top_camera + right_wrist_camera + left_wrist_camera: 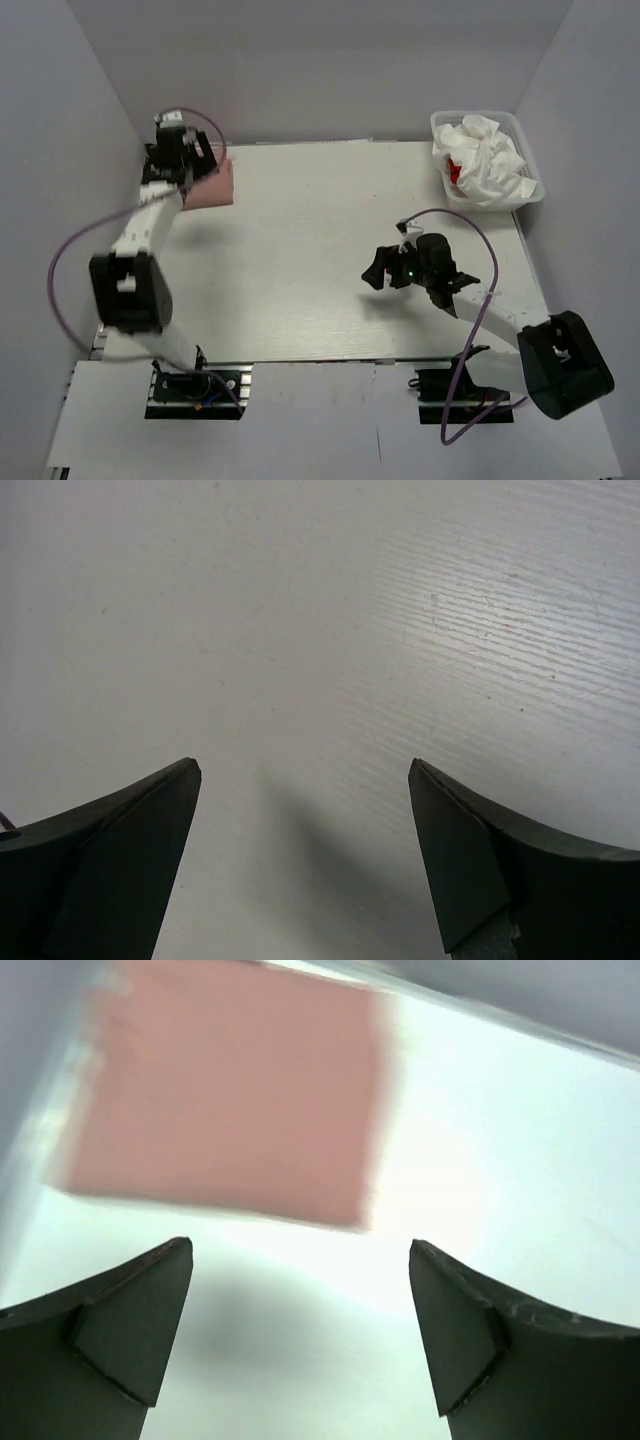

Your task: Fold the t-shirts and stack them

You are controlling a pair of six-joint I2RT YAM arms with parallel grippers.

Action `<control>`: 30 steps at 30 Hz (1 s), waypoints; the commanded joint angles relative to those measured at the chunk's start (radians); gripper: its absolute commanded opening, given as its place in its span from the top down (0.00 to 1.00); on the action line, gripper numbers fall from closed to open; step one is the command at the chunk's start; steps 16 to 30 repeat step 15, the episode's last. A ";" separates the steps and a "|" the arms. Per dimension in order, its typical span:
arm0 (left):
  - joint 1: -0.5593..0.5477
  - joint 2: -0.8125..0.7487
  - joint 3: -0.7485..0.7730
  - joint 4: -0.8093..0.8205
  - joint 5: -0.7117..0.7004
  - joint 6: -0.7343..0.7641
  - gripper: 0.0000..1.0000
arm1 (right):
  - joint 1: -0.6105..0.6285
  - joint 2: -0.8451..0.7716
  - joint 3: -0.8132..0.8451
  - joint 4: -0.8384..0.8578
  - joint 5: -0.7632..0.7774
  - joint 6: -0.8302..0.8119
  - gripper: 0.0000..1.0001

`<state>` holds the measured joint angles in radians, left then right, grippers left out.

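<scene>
- Pink t-shirt (212, 186), top view: soft cloth folded into a flat near-square, lying far left on the white table (320, 250); crumpled white t-shirts (485, 160), one showing red, fill the lattice basket (495, 203) far right.
- Left wrist: left gripper (300, 1250) gapes wide, empty, pink cloth blurred just beyond.
- Right wrist: right gripper (303, 768) wide open, empty, over grained tabletop.

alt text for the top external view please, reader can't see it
A folded pink t-shirt lies at the table's far left corner, the open left gripper close by its left edge. The open right gripper hovers over the table's right half, and a white basket at the far right holds crumpled white t-shirts, one showing red.
</scene>
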<state>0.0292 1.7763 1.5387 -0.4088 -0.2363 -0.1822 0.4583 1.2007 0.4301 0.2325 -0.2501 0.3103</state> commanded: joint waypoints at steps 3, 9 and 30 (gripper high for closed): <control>-0.153 -0.469 -0.642 0.294 0.316 -0.302 0.01 | -0.003 -0.101 -0.047 -0.013 -0.047 0.095 0.10; -0.183 -0.742 -0.845 0.257 0.355 -0.315 0.01 | -0.003 -0.229 -0.111 0.093 -0.103 0.142 0.10; -0.183 -0.988 -0.934 0.300 0.318 -0.315 0.01 | -0.003 -0.288 -0.134 0.073 -0.084 0.156 0.10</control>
